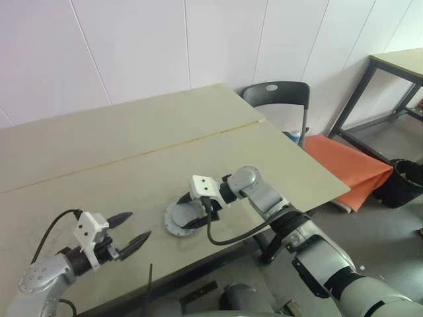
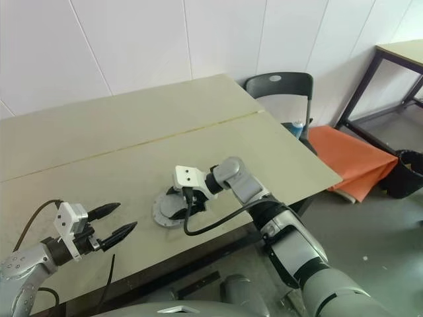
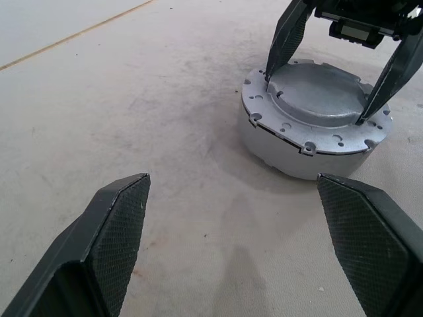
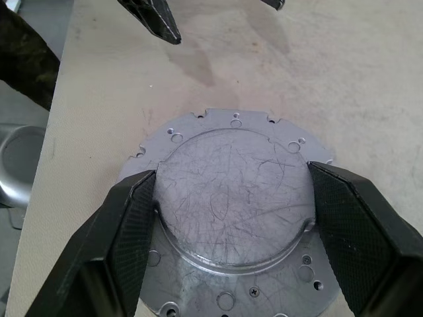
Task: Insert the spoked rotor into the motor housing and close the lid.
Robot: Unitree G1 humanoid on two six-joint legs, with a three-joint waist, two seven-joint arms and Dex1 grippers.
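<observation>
Two head views show you the motor housing (image 1: pixel 182 216) near the table's (image 1: pixel 132 152) front edge, lid (image 3: pixel 318 92) on. It looks heavy, rigid, smooth metal; grip the lid's raised disc. Left wrist view: left gripper (image 3: pixel 244 244) spread, empty. Right wrist view: right gripper (image 4: pixel 231 224) spread, fingers (image 4: pixel 135 218) touching that disc's rim.

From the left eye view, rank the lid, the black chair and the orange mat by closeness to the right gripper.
1. Lid: the right gripper straddles its raised centre, at the table's near edge.
2. Black chair: past the table's far right corner.
3. Orange mat: on the floor to the right. Nearly level with the chair; that order is uncertain.
</observation>
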